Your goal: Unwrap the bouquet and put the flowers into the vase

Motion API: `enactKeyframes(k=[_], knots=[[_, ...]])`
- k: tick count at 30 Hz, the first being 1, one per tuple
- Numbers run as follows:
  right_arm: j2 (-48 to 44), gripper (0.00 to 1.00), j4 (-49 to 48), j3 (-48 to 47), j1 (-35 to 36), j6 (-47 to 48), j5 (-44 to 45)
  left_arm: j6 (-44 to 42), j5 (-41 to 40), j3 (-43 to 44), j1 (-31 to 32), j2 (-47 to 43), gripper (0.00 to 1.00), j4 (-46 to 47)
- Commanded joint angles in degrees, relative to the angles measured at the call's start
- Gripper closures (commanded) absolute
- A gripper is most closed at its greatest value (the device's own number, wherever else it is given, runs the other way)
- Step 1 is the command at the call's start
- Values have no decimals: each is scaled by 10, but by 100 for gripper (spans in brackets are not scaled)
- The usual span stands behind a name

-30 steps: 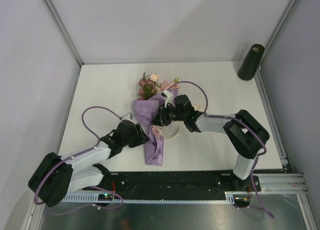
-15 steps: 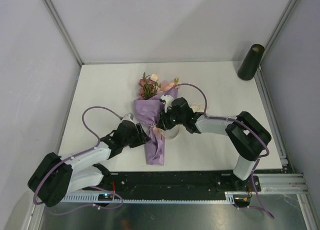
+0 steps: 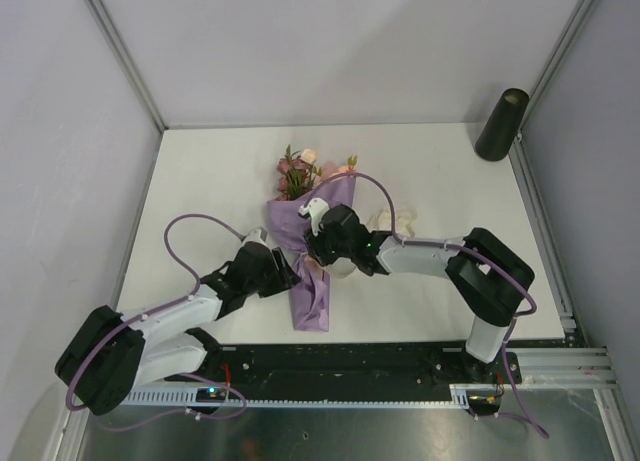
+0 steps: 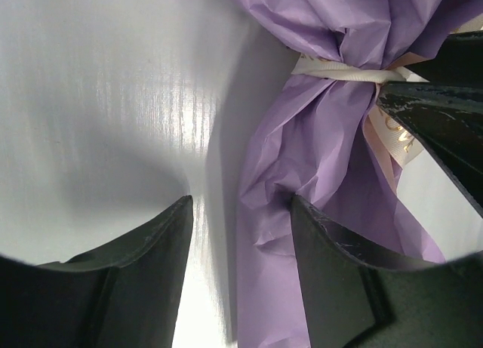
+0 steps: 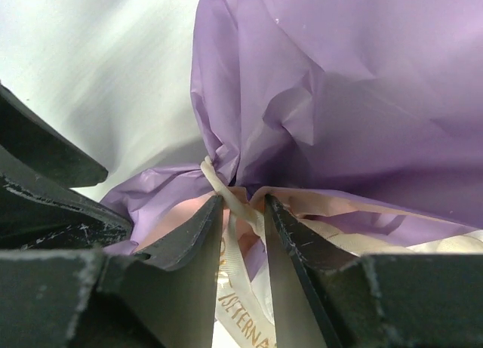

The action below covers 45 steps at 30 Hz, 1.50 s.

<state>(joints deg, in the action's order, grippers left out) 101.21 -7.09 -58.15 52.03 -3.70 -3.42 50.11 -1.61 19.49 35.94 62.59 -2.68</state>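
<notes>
The bouquet (image 3: 312,299) lies on the table in its lilac paper, and the flowers (image 3: 298,169) stick out at its far end. A cream ribbon (image 4: 343,72) ties the waist of the cone. My left gripper (image 3: 288,273) is open beside the cone's left edge; in the left wrist view (image 4: 241,212) one finger rests on the paper (image 4: 332,159) and the other on the bare table. My right gripper (image 3: 313,251) is at the tie, its jaws a little apart (image 5: 243,208) with the ribbon (image 5: 240,276) running between them. The black vase (image 3: 502,123) stands at the far right corner.
Loose cream ribbon loops (image 3: 385,219) lie just right of the bouquet, behind the right arm. Grey walls and metal rails (image 3: 540,221) border the white table (image 3: 200,181). The two grippers' fingers nearly meet at the cone's waist.
My right gripper has turned and come down a little at the tie, and its jaws have widened slightly. The left arm and the bouquet have stayed put.
</notes>
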Motion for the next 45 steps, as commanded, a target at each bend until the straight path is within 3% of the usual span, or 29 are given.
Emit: enactKeyframes(k=[1,5,14,28,33,39,45], knots=[[16,67,-23,-26,19,30,82,3,-15,0,6,5,40,-12],[36,74,-36,-32,50,78,181,3,-16,0,6,8,41,-12],[24,98,-39,-33,66,64,225,5,-18,-6,8,1,41,-12],[-1,89,-132,-18,83,55,351,17,-21,-22,11,-23,41,-11],[-7,92,-131,-17,83,41,385,19,-18,-17,11,-34,39,-11],[-26,93,-118,-16,74,16,344,22,-17,-19,11,-47,35,-10],[-49,83,-53,-15,20,-40,134,22,-1,-25,11,-57,29,20]])
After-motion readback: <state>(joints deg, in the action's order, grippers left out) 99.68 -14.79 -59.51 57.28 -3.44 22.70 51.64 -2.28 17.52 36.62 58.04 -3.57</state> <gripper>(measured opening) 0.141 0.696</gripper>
